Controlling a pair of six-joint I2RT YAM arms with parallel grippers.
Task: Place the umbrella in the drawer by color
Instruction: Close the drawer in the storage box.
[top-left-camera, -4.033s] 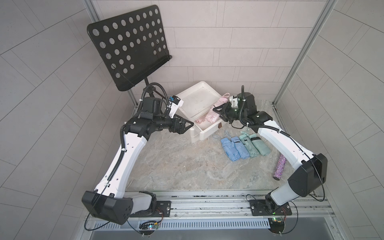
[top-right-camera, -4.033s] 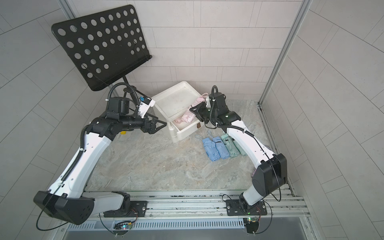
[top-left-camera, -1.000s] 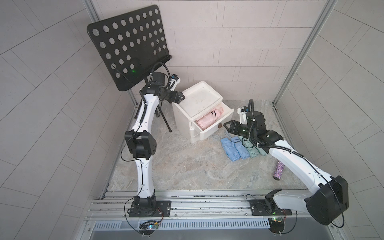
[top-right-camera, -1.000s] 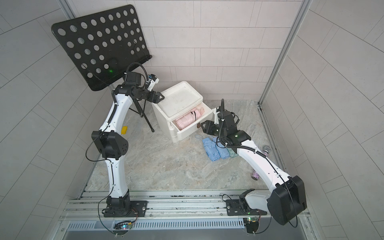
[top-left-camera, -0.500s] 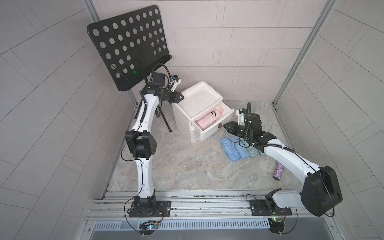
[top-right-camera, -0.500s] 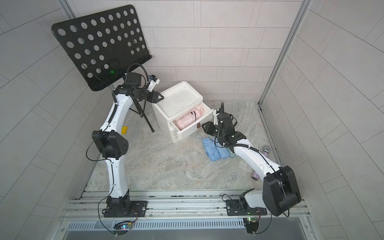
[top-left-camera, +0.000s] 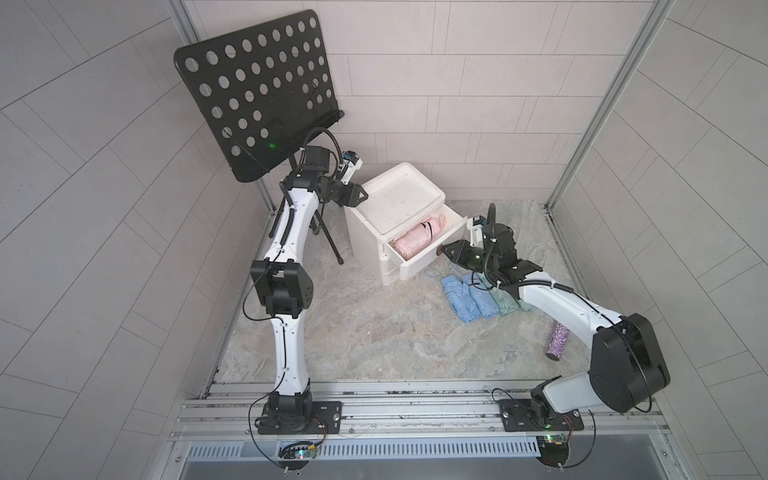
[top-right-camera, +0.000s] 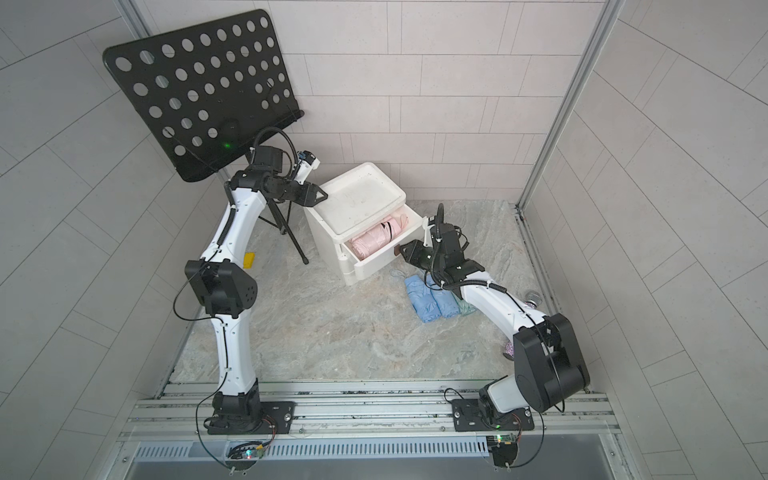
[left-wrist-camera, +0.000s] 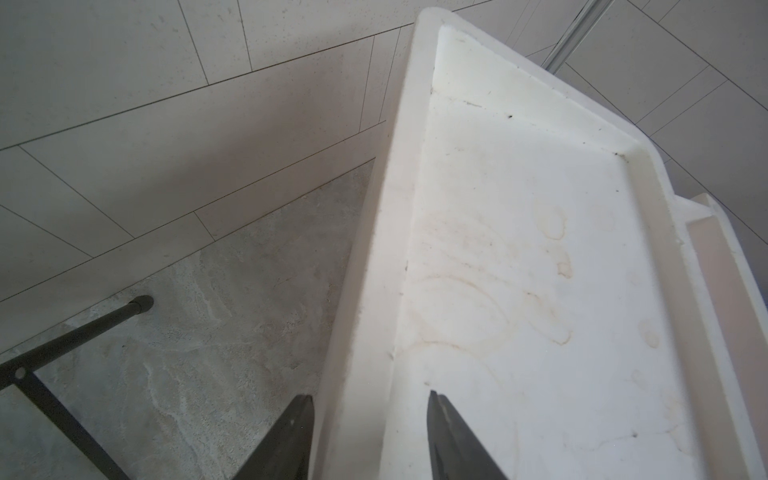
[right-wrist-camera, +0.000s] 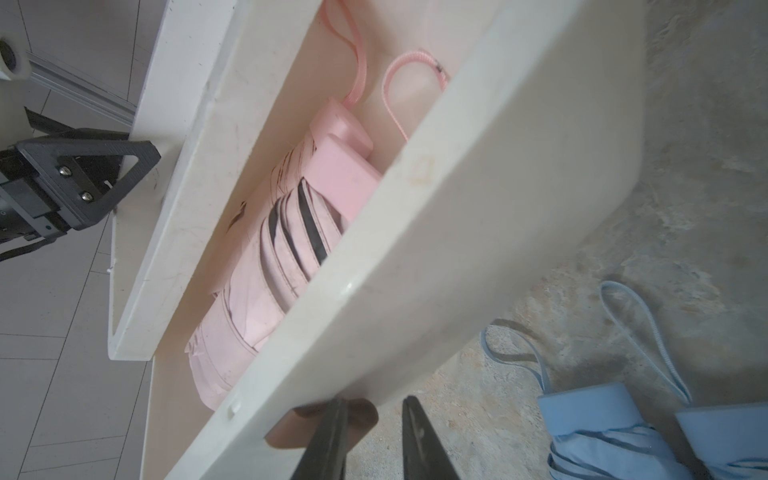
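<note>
Two pink umbrellas (top-left-camera: 415, 239) (right-wrist-camera: 266, 291) lie in the pulled-out top drawer (top-left-camera: 424, 261) (right-wrist-camera: 457, 208) of the white cabinet (top-left-camera: 399, 199) (left-wrist-camera: 519, 291). My right gripper (top-left-camera: 444, 251) (right-wrist-camera: 374, 405) is at the drawer front, one finger against its brown handle (right-wrist-camera: 361, 411). Its jaws stand narrowly apart with floor showing between them. My left gripper (top-left-camera: 365, 194) (left-wrist-camera: 368, 405) straddles the cabinet's back-left top rim, closed in on it. Two blue umbrellas (top-left-camera: 469, 299) (right-wrist-camera: 602, 436) and a green umbrella (top-left-camera: 503, 301) lie on the floor beside the right arm.
A black music stand (top-left-camera: 257, 95) rises behind the left arm, and its tripod leg (top-left-camera: 330, 241) reaches the floor left of the cabinet. A purple glitter tube (top-left-camera: 557, 343) lies by the right arm's elbow. A small yellow piece (top-right-camera: 248, 259) lies on the floor at the left.
Four seconds ago the right gripper held a pink umbrella over the drawer; that umbrella now lies inside. The right gripper has come to the drawer front. Both jaws have narrowed within the last second.
</note>
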